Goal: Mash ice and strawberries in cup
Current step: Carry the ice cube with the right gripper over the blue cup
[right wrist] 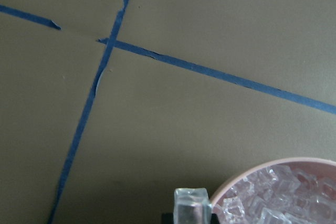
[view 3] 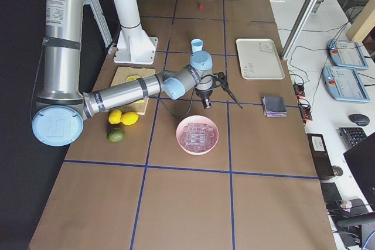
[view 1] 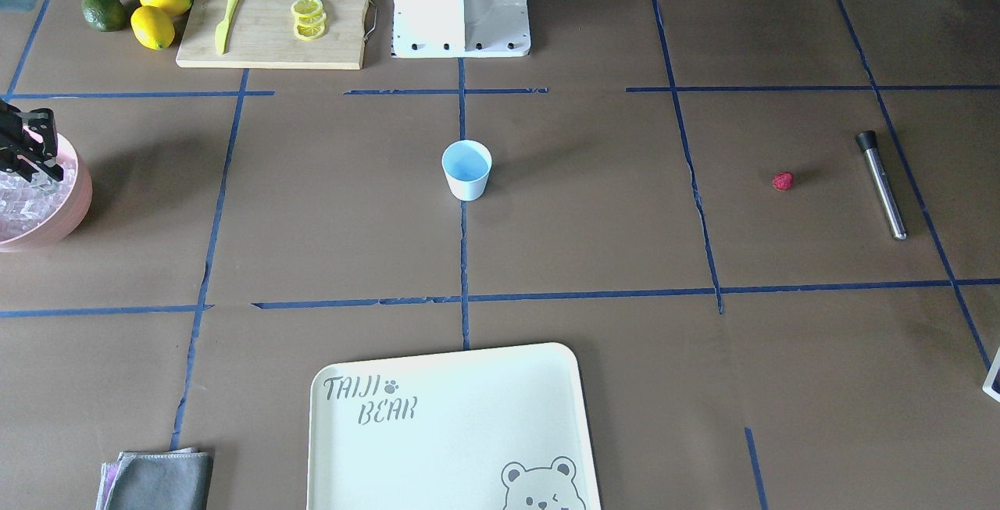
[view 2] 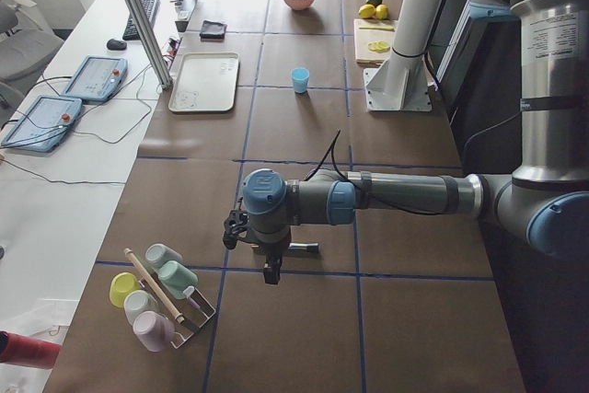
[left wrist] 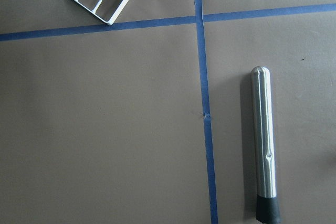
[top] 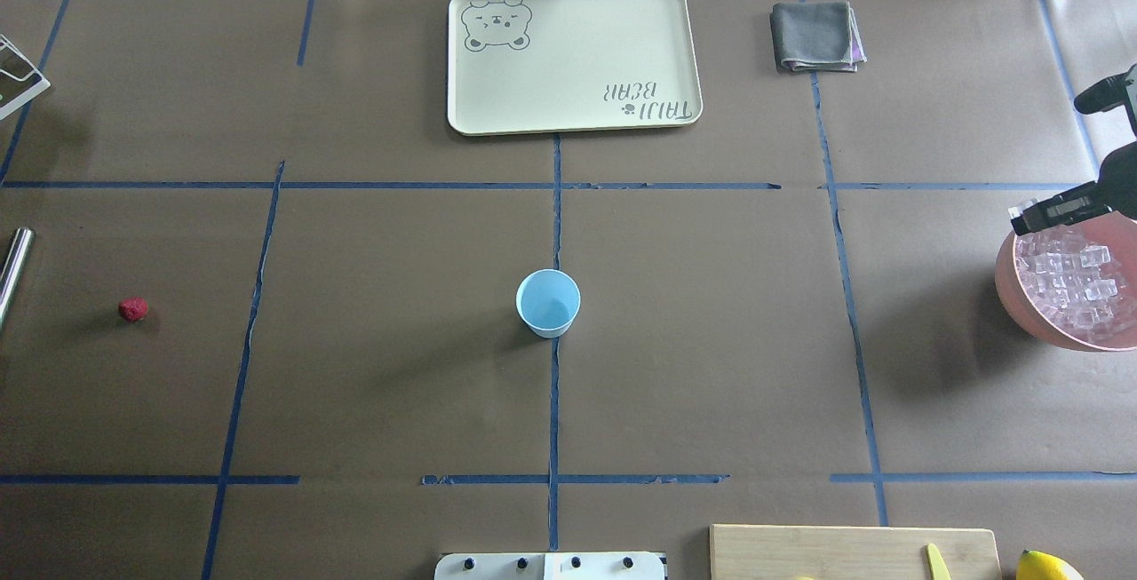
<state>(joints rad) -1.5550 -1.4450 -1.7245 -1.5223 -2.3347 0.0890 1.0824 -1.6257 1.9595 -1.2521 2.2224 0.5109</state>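
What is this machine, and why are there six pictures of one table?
It is one robot with two arms at a taped table, each arm ending in a gripper. Six cameras catch one moment: one facing the robot, one behind it looking down, one at each table end, one on each wrist. Mid-table stands a blue cup that looks empty. A strawberry and a steel rod lie on the left arm's side, a pink bowl of ice on the right's. A tray, cloth and cutting board lie farther out. The right gripper, near the bowl's rim, seems to hold an ice cube. The left gripper hangs near the rod; open or shut, I cannot tell.
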